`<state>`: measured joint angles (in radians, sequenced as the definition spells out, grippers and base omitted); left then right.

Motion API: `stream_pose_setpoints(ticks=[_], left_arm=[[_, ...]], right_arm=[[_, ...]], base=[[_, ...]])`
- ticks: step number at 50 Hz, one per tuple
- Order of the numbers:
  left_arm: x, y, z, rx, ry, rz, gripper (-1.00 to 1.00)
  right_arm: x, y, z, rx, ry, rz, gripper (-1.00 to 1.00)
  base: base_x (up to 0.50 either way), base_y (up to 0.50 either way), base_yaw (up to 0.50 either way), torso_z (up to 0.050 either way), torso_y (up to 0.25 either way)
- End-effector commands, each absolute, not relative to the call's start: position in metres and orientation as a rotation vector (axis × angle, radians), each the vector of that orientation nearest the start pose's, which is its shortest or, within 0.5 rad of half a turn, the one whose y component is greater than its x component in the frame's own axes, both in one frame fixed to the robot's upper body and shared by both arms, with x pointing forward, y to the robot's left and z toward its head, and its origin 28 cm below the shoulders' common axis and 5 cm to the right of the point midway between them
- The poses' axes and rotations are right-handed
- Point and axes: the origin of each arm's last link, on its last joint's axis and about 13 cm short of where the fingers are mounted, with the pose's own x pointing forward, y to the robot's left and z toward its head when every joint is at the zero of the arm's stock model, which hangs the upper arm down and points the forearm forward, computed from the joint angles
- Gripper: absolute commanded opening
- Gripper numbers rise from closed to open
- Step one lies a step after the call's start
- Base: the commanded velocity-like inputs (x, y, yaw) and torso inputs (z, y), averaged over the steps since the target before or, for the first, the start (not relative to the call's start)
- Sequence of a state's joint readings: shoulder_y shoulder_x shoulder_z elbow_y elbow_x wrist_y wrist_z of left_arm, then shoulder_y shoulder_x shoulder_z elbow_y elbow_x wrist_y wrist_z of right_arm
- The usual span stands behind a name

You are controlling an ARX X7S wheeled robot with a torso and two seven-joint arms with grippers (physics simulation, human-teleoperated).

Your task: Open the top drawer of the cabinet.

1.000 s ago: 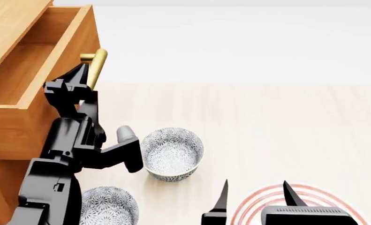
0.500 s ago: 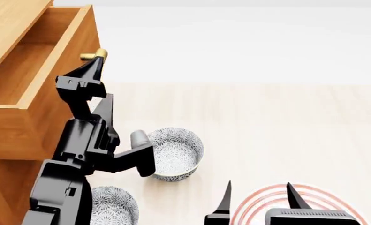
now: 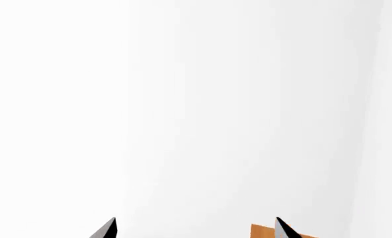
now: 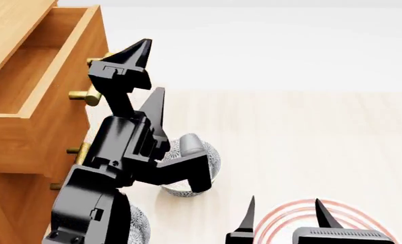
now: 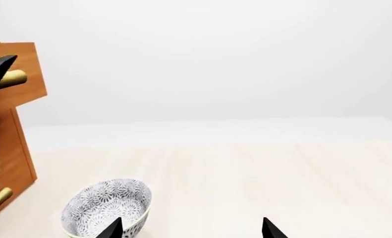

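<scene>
The top drawer [image 4: 41,96] stands pulled well out of the cabinet [image 4: 11,203] at the far left, its bare wooden box open to view. The left claw [image 4: 145,71] is raised just in front of the drawer's face, beside the brass handle [image 4: 87,95] but apart from it, gripping nothing. One finger points up past the drawer's top edge, the other slants lower toward the floor side; the two tips sit spread. In the left wrist view only those two tips [image 3: 110,229] show, wide apart, with a sliver of orange wood by one of them and blank white beyond.

The left arm hides most of the handle, so only its ends peek out. It also covers much of the nearer bowl [image 4: 204,157] and nearly all of a second bowl [image 4: 138,223] at the bottom edge. The lower handle shows only as small brass stubs.

The right claw [image 4: 285,216] hangs low at the bottom edge, cut off, fingers parted and empty, over a red-ringed plate [image 4: 292,213]. Its own camera sees the patterned bowl [image 5: 106,206] on the pale floor and the drawer's corner [image 5: 17,69].
</scene>
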<state>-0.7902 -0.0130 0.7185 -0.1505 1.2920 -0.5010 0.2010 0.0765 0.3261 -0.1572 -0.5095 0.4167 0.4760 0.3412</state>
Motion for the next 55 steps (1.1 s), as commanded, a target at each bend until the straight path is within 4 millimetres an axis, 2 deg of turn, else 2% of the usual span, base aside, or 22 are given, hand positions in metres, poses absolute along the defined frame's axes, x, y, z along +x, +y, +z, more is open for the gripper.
stream_pose_setpoints(ticks=[1, 7, 10, 14, 15, 19, 21, 23, 29, 34, 36, 39, 41, 46, 49, 51, 53, 55], left_arm=[[0.295, 0.101, 0.242, 1.451, -0.495, 0.019, 1.0], [0.275, 0.093, 0.271, 1.37, -0.526, -0.022, 1.0], [0.271, 0.091, 0.283, 1.356, -0.537, -0.026, 1.0], [0.264, 0.09, 0.307, 1.348, -0.568, 0.001, 1.0], [0.26, 0.091, 0.32, 1.322, -0.579, 0.002, 1.0], [0.25, 0.091, 0.343, 1.217, -0.52, -0.155, 1.0], [0.239, 0.096, 0.362, 1.119, -0.497, -0.237, 1.0], [0.233, 0.099, 0.378, 1.079, -0.515, -0.232, 1.0], [0.235, 0.114, 0.409, 0.948, -0.46, -0.257, 1.0], [0.255, 0.132, 0.421, 0.854, -0.404, -0.204, 1.0], [0.261, 0.137, 0.421, 0.878, -0.409, -0.135, 1.0], [0.267, 0.145, 0.417, 0.788, -0.342, -0.192, 1.0], [0.275, 0.152, 0.415, 0.79, -0.314, -0.165, 1.0], [0.289, 0.163, 0.42, 0.611, -0.216, -0.185, 1.0], [0.301, 0.169, 0.423, 0.395, -0.102, -0.23, 1.0], [0.309, 0.171, 0.424, 0.34, -0.092, -0.186, 1.0], [0.319, 0.174, 0.419, 0.4, -0.1, -0.103, 1.0], [0.326, 0.175, 0.411, 0.328, -0.026, -0.163, 1.0]], right_arm=[[0.206, -0.11, 0.101, 0.038, -0.021, 0.001, 1.0], [0.207, -0.108, 0.102, 0.04, -0.019, 0.006, 1.0], [0.207, -0.107, 0.104, 0.039, -0.022, 0.007, 1.0], [0.207, -0.108, 0.104, 0.034, -0.023, 0.004, 1.0], [0.206, -0.107, 0.103, 0.034, -0.021, 0.004, 1.0], [0.204, -0.108, 0.107, 0.03, -0.027, 0.001, 1.0], [0.202, -0.109, 0.107, 0.03, -0.032, -0.004, 1.0], [0.202, -0.109, 0.109, 0.028, -0.033, -0.006, 1.0], [0.201, -0.108, 0.109, 0.029, -0.041, -0.001, 1.0], [0.201, -0.109, 0.11, 0.031, -0.043, -0.001, 1.0], [0.201, -0.109, 0.108, 0.032, -0.042, 0.0, 1.0], [0.202, -0.109, 0.106, 0.034, -0.039, 0.002, 1.0], [0.202, -0.109, 0.107, 0.032, -0.038, 0.001, 1.0], [0.203, -0.108, 0.106, 0.031, -0.035, 0.0, 1.0], [0.204, -0.108, 0.104, 0.03, -0.031, -0.006, 1.0], [0.205, -0.108, 0.102, 0.03, -0.029, -0.007, 1.0], [0.205, -0.108, 0.104, 0.03, -0.03, -0.006, 1.0], [0.205, -0.108, 0.104, 0.029, -0.03, -0.006, 1.0]], base=[[0.0, 0.0, 0.0, 0.0, 0.0], [0.0, 0.0, 0.0, 0.0, 0.0], [0.0, 0.0, 0.0, 0.0, 0.0], [0.0, 0.0, 0.0, 0.0, 0.0], [0.0, 0.0, 0.0, 0.0, 0.0], [0.0, 0.0, 0.0, 0.0, 0.002], [0.0, 0.0, 0.0, 0.0, 0.0], [0.0, 0.0, 0.0, 0.0, 0.0], [0.0, 0.0, 0.0, 0.0, 0.0], [0.0, 0.0, 0.0, 0.0, 0.0], [0.0, 0.0, 0.0, 0.0, 0.0], [0.0, 0.0, 0.0, 0.0, 0.0], [0.0, 0.0, 0.0, 0.0, 0.0], [0.0, 0.0, 0.0, 0.0, 0.0], [0.0, 0.0, 0.0, 0.0, 0.0], [0.0, 0.0, 0.0, 0.0, 0.0], [0.0, 0.0, 0.0, 0.0, 0.0], [0.0, 0.0, 0.0, 0.0, 0.0]])
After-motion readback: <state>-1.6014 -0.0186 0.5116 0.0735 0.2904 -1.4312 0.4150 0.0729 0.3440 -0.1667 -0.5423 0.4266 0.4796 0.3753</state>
